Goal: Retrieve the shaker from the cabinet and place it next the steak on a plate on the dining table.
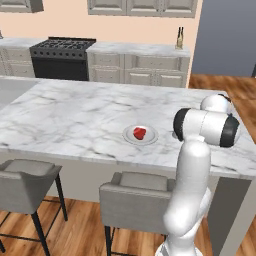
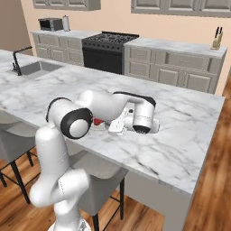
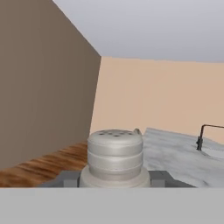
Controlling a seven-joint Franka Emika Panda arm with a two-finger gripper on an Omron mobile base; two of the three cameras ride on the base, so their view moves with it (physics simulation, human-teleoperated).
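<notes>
In the hand view the shaker (image 3: 115, 153), a small grey cylinder with a holed top, stands upright between my fingertips (image 3: 158, 177). My gripper (image 3: 114, 177) is shut on it. The steak (image 1: 140, 133), a red chunk, lies on the small round plate (image 1: 129, 136) near the front edge of the marble dining table (image 1: 75, 110). In the right base view my wrist (image 2: 140, 118) hangs low over the table (image 2: 180, 135), just right of the steak (image 2: 97, 121), and the arm covers most of the plate. Cabinets are in view.
Two grey stools (image 1: 27, 175) (image 1: 137, 190) stand along the table's near side. A sink with a dark faucet (image 2: 18, 61) sits at the table's left end. Behind are a black stove (image 1: 62, 50), a bottle (image 1: 179, 39) and a knife block (image 2: 217, 40) on the back counter.
</notes>
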